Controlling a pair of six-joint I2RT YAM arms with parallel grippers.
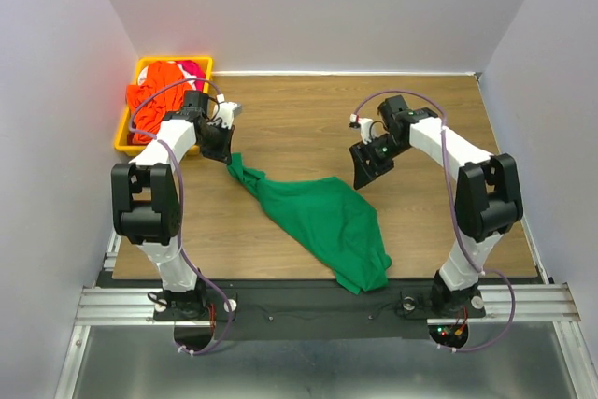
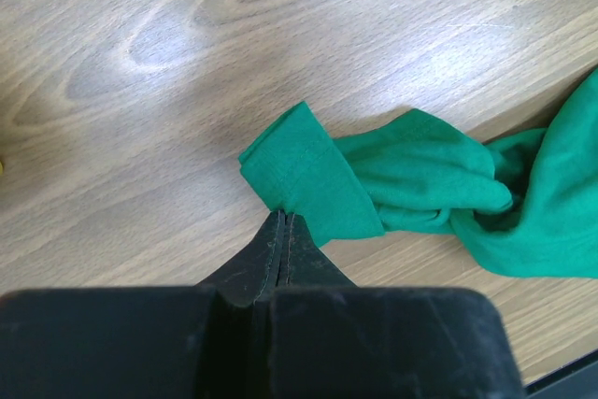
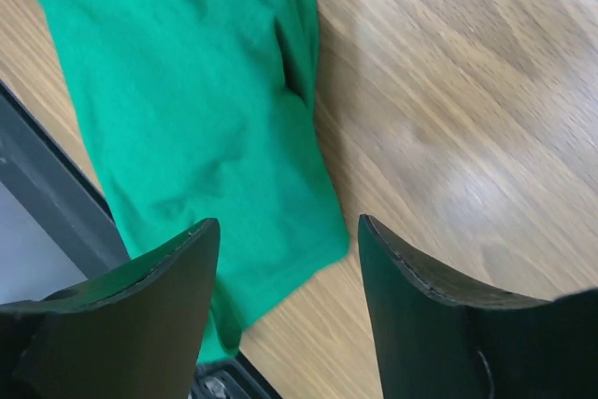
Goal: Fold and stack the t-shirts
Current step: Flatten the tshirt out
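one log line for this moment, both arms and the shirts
left gripper: shut on green t-shirt end | right gripper: open above its other edge | orange t-shirt, red-pink t-shirt: in bin, unfolded

arms (image 1: 173, 137) white links, black joints | cables (image 1: 180, 195) purple | fingers (image 3: 420, 306) black, tapered

I find nothing to read here (no words, labels, brands or numbers on any surface).
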